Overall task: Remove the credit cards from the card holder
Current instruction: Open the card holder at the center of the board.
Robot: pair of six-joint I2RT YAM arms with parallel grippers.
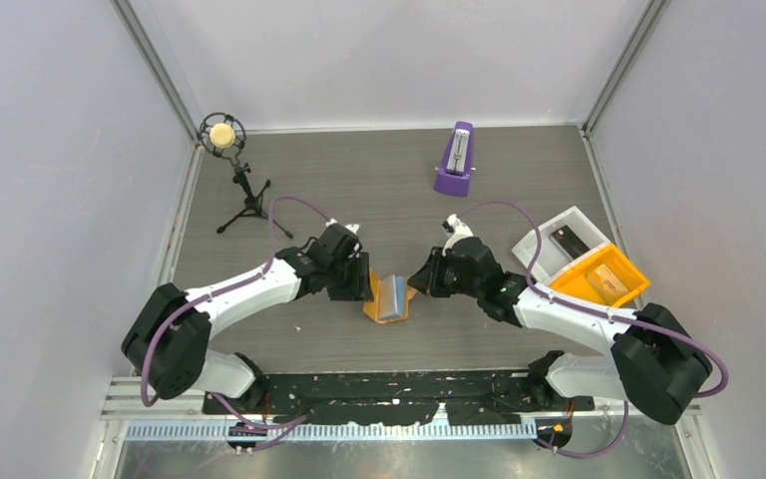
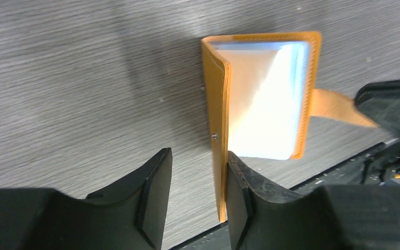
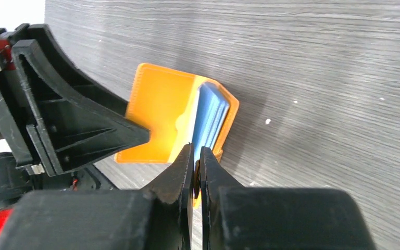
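The orange card holder [image 1: 371, 307] stands open on its edge at the table's middle, between both arms. Light blue credit cards [image 1: 394, 295] sit stacked in its pockets [image 3: 211, 117], glaring white in the left wrist view [image 2: 263, 104]. My left gripper [image 1: 364, 282] straddles the holder's left cover [image 2: 216, 104]. The cover rests against the right-hand finger [image 2: 239, 198], with a gap to the other, so the jaws are open [image 2: 198, 159]. My right gripper [image 1: 419, 284] is shut [image 3: 197, 151] on the holder's orange snap strap [image 2: 338, 107].
A purple metronome [image 1: 455, 160] stands at the back. A microphone on a small tripod [image 1: 227, 140] is at the back left. On the right are a white bin [image 1: 531, 244] holding a black card and an orange bin [image 1: 574, 284].
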